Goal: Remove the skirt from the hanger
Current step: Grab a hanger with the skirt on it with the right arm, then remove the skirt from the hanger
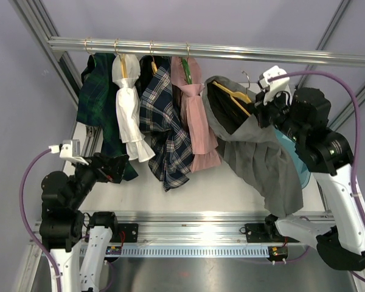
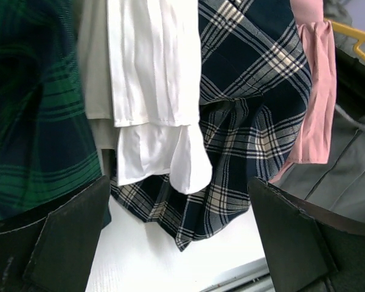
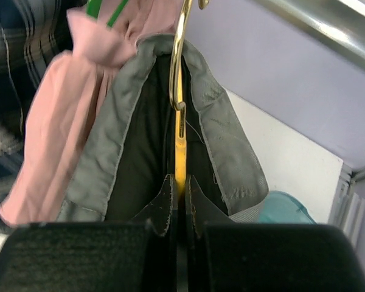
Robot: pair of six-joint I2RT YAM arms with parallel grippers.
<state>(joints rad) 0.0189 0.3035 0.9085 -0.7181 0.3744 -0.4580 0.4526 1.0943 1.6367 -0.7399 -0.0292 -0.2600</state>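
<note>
Grey skirt [image 1: 261, 155] hangs on the yellow hanger [image 1: 234, 96], apparently off the rail [image 1: 231, 52]. Right gripper [image 3: 177, 198] is clamped on the hanger; left gripper [image 2: 179, 234] stands wide, empty. Risk: waistband snagging, skirt dragging the hanger loose.

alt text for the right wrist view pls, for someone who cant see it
The right pincer is shut on a yellow hanger that sits inside the open waistband of a grey skirt, seen close up from above. A pink skirt hangs to its left, with a metal rail crossing the upper right against a pale purple wall.
</note>
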